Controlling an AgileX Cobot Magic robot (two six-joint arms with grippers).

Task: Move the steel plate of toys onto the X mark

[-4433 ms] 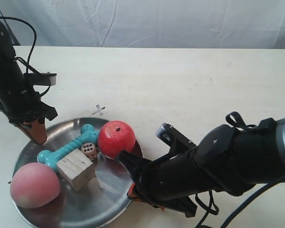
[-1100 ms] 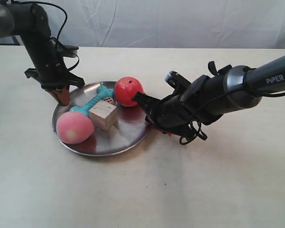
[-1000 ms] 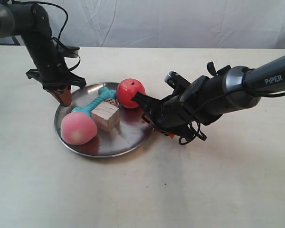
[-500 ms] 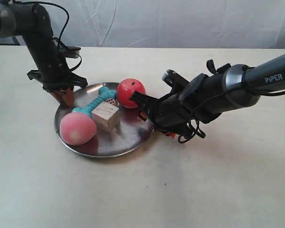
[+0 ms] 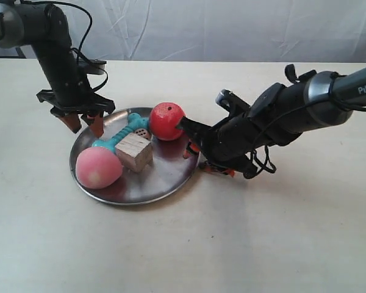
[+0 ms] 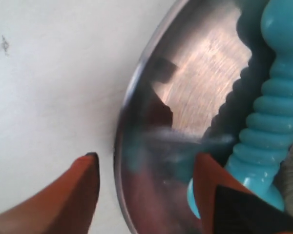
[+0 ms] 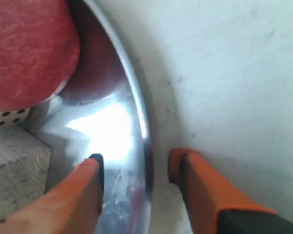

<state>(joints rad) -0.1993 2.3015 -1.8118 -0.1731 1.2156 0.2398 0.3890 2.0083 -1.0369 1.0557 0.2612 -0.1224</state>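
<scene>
Plate [image 5: 165,171]: lies flat on the desk [image 5: 244,244]; its rim runs between the fingers of both grippers, and neither is holding it.
Left gripper [image 6: 145,158]: fingers now spread, one outside the rim and one inside beside the bone [image 6: 268,122]. Half a second ago they were pinched on the edge.
Right gripper [image 7: 134,157]: also parted astride the rim, with the apple [image 7: 29,48] just beyond its inner finger.
X mark: not visible; probably under the plate.
Meaning: the carry looks finished, and both arms are letting go.
</scene>
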